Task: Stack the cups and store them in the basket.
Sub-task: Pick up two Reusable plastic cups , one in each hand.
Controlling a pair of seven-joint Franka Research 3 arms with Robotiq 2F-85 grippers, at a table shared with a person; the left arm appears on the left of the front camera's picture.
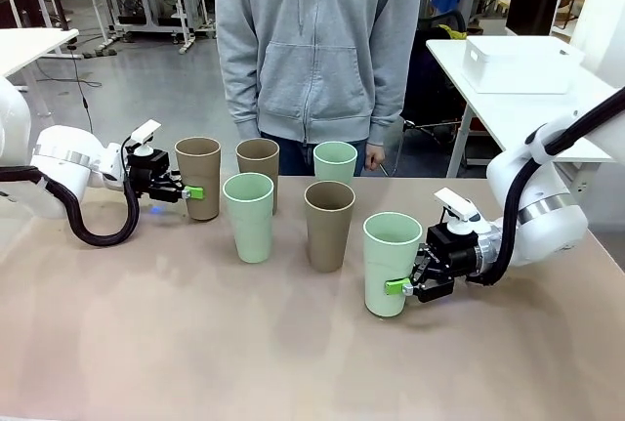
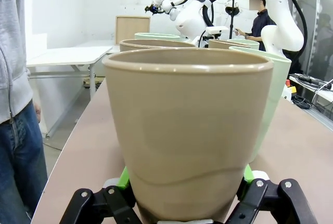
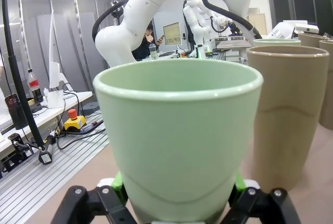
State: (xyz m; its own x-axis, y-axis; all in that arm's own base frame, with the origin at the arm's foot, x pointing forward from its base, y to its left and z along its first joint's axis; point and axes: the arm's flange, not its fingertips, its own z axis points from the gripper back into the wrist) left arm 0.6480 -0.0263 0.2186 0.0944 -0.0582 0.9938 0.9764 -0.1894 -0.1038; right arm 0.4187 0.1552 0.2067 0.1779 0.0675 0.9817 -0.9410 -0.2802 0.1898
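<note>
Six cups stand on the table. At the far left, my left gripper [image 1: 194,192] is shut on the lower part of a tan brown cup [image 1: 198,172]; up close, that brown cup [image 2: 187,130] sits between the green pads of the left gripper [image 2: 184,185]. A second brown cup [image 1: 258,167], a mint cup [image 1: 335,160], a nearer mint cup [image 1: 249,216] and a third brown cup [image 1: 329,226] stand between the arms. My right gripper [image 1: 398,286] is shut on the nearest mint cup [image 1: 392,260], which fills the space between the fingers of the right gripper [image 3: 177,195] as a mint cup [image 3: 177,130]. The white basket [image 1: 513,62] stands on a separate white table at the back right.
A person in a grey hoodie [image 1: 317,45] stands at the far edge, close behind the back cups. The brown cup [image 3: 286,115] stands just beside the held mint one. The near half of the table [image 1: 195,343] is bare.
</note>
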